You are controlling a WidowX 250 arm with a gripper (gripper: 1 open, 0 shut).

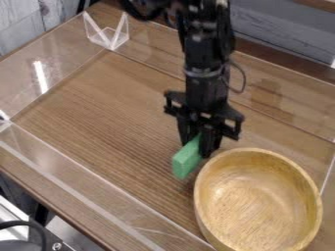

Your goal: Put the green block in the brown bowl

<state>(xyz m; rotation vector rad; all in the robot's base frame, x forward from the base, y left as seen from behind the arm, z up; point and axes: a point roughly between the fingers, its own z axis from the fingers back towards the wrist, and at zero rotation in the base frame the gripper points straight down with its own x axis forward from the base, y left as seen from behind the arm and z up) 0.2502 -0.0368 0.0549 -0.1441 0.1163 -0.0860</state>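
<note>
No brand, label or writing can be read.

Landmark: the brown bowl (258,203), set at the near right of the bench (92,118), its round mouth turned up. Pale tan wood, thick rim. Nothing is seen inside it; the inner floor is in full view.

Green block (190,159): located just beside the bowl, off the upper left part of its rim, outside the bowl. The block is held, its upper end gripped by the closed claw (205,138); the lower end is pointed towards the near side of the bench. Whether the block's lower end is touching the bench cannot be told.

The black arm (203,59) is extended down from the far side, beyond the bowl, with a cable looped at its right. Claw fingers are partly blurred.

Far to the upper left of the bowl, well apart from it, a clear, angular container-like piece (108,29) is seen near the bench's far edge; its contents cannot be made out. Black cabling (23,233) is seen at the lower left corner, well left of the bowl.
</note>
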